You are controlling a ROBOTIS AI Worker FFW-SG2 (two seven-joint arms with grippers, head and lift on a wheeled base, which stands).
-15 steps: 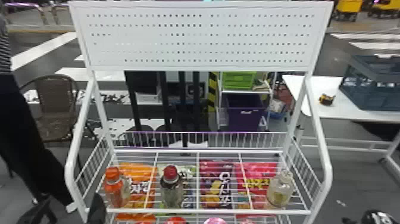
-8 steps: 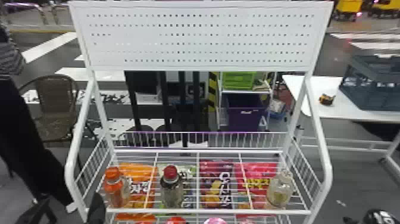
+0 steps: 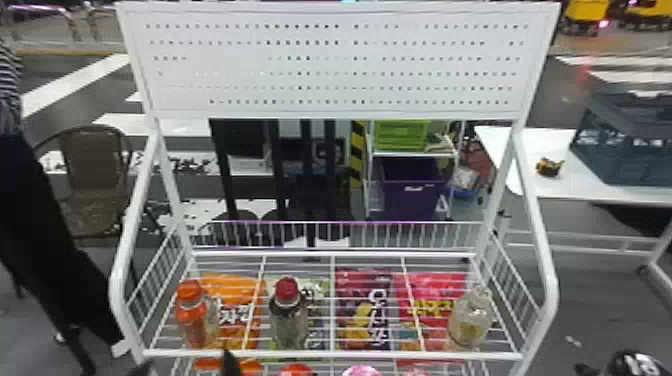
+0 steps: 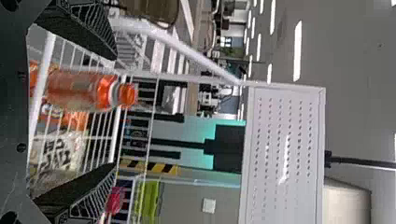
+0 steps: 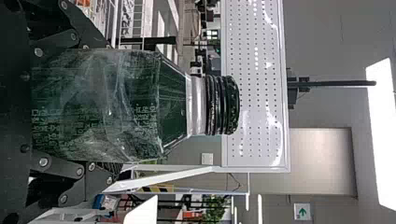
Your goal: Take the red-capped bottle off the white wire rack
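The red-capped bottle [image 3: 289, 320] stands upright on the white wire rack [image 3: 330, 355], between the orange-capped bottle [image 3: 192, 317] and the clear bottle [image 3: 470, 322]. The left hand [image 3: 185, 365] is near the rack's front left, its fingers spread open. The right hand [image 3: 583, 370], seemingly at the head view's lower right edge, grips a dark, black-capped bottle [image 5: 107, 107]

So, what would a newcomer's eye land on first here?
Probably the large dark bottle, held upright in the right gripper and looming in the right wrist view. Next, the white perforated panel topping the wire rack. Then the red-capped bottle on the shelf, between the orange-capped bottle at left and a clear one at right.
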